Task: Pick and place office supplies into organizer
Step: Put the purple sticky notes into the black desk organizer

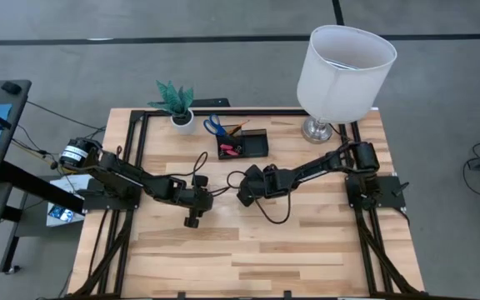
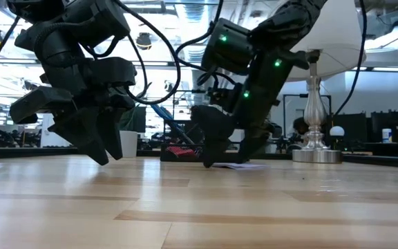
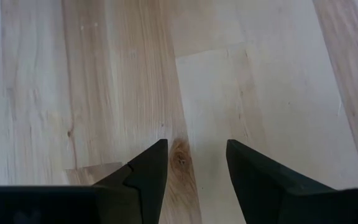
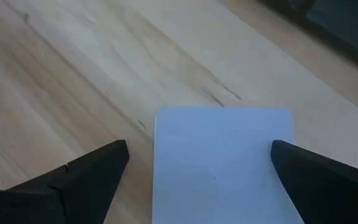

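A pale lavender note pad [image 4: 222, 162] lies flat on the wooden table; the low view shows it as a thin sheet [image 2: 239, 165]. My right gripper [image 4: 199, 155] is open and low over it, one finger on each side of the pad, pointing steeply down near the table's middle [image 1: 245, 193]. My left gripper [image 3: 196, 155] is open over bare wood, left of the middle [image 1: 192, 218]. The black organizer [image 1: 242, 146] stands at the far middle, with blue-handled scissors [image 1: 215, 127] and an orange pencil [image 1: 237, 127] in its cup section and small pink items [image 1: 232, 151] in its tray.
A white plant pot [image 1: 182, 118] with a green plant stands left of the organizer. A lamp with a white shade [image 1: 344, 71] and a silver base [image 1: 317, 129] stands at the far right. Black frame rails run along the table's left, right and far edges.
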You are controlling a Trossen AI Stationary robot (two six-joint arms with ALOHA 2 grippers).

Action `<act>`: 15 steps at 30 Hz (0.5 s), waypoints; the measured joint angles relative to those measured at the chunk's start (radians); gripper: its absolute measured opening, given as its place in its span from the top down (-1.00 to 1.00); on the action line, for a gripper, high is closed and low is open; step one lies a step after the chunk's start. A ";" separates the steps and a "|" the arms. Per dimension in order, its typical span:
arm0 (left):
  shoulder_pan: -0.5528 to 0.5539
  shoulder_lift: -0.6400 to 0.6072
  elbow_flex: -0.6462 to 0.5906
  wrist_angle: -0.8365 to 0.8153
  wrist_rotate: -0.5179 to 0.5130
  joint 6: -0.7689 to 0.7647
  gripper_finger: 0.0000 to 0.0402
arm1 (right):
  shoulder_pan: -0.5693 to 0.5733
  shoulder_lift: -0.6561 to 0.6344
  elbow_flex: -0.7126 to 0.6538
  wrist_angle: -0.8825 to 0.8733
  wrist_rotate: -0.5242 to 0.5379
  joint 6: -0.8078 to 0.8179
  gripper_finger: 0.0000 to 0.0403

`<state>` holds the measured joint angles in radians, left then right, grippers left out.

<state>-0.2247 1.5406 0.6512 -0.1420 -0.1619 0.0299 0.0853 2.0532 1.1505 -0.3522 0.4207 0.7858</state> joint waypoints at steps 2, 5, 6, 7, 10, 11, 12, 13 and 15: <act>0.000 0.000 0.000 0.002 0.000 0.000 0.21 | 0.000 0.003 0.001 0.003 0.003 0.001 -0.99; 0.000 0.000 0.000 0.003 0.000 0.000 0.21 | 0.006 0.002 0.000 0.002 0.006 0.003 -0.99; -0.001 0.000 0.000 0.005 0.000 0.000 0.21 | 0.007 -0.006 -0.002 0.001 0.004 0.002 -0.99; -0.001 0.000 0.000 0.006 0.000 0.000 0.21 | 0.007 -0.014 -0.005 0.000 -0.004 -0.002 -0.99; 0.000 0.000 0.000 0.005 -0.001 0.000 0.21 | 0.003 -0.028 -0.008 -0.008 -0.022 -0.008 -0.99; 0.000 0.000 0.000 0.005 -0.001 0.000 0.21 | 0.002 -0.029 -0.008 -0.011 -0.027 -0.008 -0.99; -0.001 0.000 0.000 0.005 -0.001 0.000 0.21 | 0.002 -0.029 -0.008 -0.014 -0.028 -0.008 -0.99; -0.001 0.000 0.000 0.005 -0.001 0.000 0.21 | 0.001 -0.030 -0.008 -0.018 -0.029 -0.008 -0.99; -0.001 0.000 0.000 0.005 -0.001 0.000 0.21 | 0.001 -0.030 -0.008 -0.025 -0.033 -0.007 -0.99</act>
<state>-0.2253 1.5406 0.6510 -0.1371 -0.1628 0.0303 0.0860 2.0231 1.1423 -0.3772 0.3876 0.7784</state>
